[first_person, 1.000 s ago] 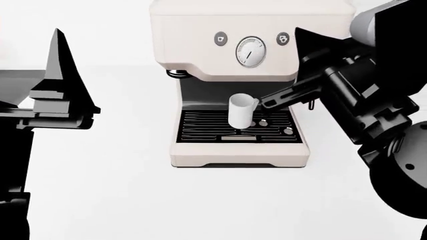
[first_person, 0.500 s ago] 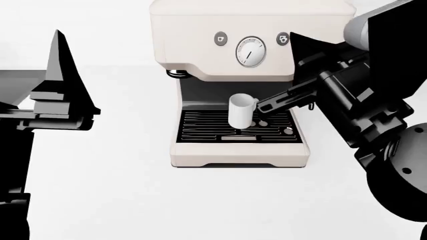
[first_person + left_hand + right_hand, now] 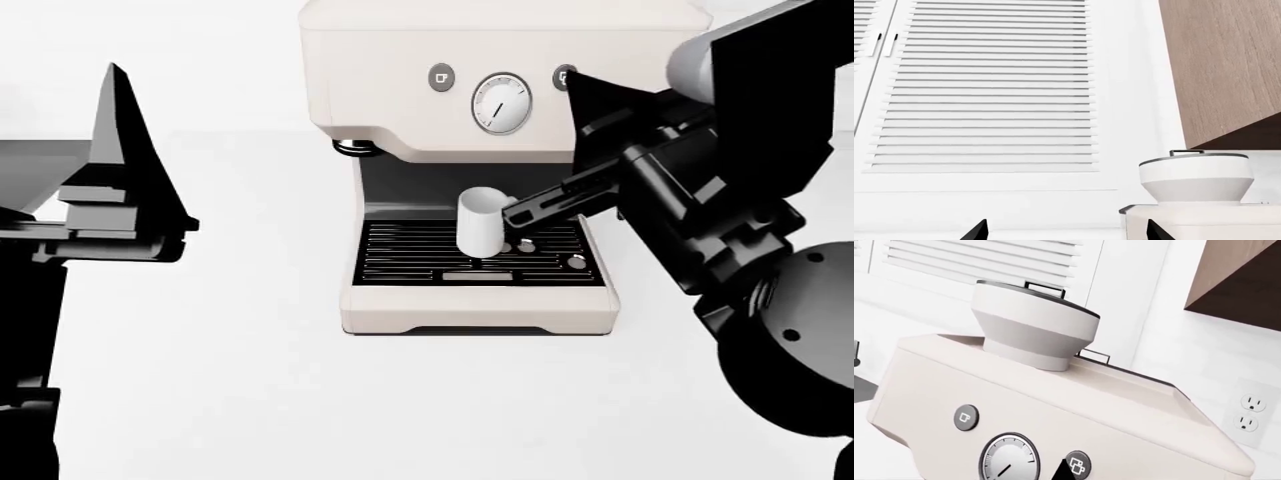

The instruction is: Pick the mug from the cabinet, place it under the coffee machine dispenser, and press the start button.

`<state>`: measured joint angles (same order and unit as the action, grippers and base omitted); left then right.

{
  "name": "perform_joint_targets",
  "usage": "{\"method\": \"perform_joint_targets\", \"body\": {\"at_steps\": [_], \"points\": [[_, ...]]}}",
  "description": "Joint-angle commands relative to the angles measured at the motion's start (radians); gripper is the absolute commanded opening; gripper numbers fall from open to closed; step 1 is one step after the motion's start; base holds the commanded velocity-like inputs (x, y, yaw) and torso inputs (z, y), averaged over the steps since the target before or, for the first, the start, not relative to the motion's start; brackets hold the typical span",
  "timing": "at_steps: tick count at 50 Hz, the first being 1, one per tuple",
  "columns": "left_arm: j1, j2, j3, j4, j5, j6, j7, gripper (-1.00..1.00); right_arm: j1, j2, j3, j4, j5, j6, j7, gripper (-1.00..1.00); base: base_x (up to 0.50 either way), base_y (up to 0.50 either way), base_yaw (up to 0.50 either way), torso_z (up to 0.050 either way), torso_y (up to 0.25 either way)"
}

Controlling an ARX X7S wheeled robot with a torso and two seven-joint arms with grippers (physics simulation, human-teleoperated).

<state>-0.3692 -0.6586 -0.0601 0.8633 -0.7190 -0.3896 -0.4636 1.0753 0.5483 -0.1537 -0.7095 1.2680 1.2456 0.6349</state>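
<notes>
The white mug (image 3: 483,222) stands upright on the black drip grille (image 3: 400,255), under the dark coffee machine dispenser (image 3: 427,180) of the cream machine. My right gripper (image 3: 574,76) is shut. Its pointed tip lies over the edge of the round two-cup button (image 3: 563,77), right of the gauge (image 3: 501,102). In the right wrist view the right gripper (image 3: 1067,468) overlaps the left edge of that two-cup button (image 3: 1079,465). A one-cup button (image 3: 965,417) sits left of the gauge. I cannot tell which is the start button. My left gripper (image 3: 118,72) is open and empty, with fingertips (image 3: 979,231) wide apart.
A larger white vessel with a narrower base (image 3: 1034,335) sits on top of the machine. White louvred doors (image 3: 987,85) and a wooden cabinet (image 3: 1227,65) are behind. A wall outlet (image 3: 1247,412) is to the machine's right. The white counter (image 3: 267,400) spreads in front.
My right gripper has shifted left toward the machine's front panel, and its tip now covers the edge of the two-cup button. The mug and the left arm have not moved.
</notes>
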Motion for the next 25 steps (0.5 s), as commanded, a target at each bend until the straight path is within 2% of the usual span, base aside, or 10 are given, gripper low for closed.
{"method": "perform_joint_targets", "body": {"at_steps": [1, 25], "points": [[0.003, -0.002, 0.000, -0.001, 0.000, 0.004, -0.002, 1.00, -0.005, 0.002, -0.019, 0.010, -0.025, -0.014, -0.011, -1.00, 0.00, 0.00, 0.00, 0.000, 0.000], [0.006, -0.010, -0.006, 0.003, -0.007, 0.007, -0.010, 1.00, -0.001, 0.007, -0.069, 0.045, -0.087, -0.042, -0.043, -1.00, 0.00, 0.00, 0.00, 0.000, 0.000]]}}
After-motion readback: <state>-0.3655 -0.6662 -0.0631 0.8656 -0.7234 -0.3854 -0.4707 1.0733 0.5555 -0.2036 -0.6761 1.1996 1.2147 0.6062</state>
